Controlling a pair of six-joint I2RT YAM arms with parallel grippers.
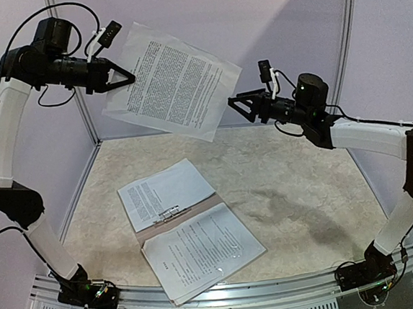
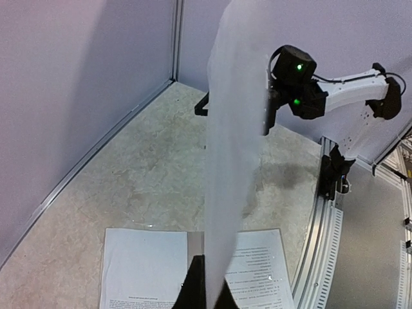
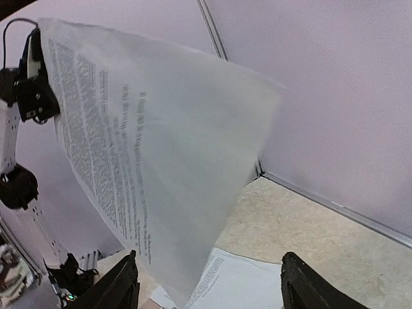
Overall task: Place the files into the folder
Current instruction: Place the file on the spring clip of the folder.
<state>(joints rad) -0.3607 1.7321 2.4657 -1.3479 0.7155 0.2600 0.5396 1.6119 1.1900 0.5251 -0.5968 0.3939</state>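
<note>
From the top we see our left gripper (image 1: 124, 76) pinching one file (image 1: 171, 81) by its left edge, high in the air; its wrist view shows only a blurry white strip. Our right gripper (image 1: 237, 105) hangs with fingers apart just beside the right edge. Two more files (image 1: 204, 250) lie on the one open folder (image 1: 186, 215), with bare table (image 1: 298, 204) on its right.
</note>
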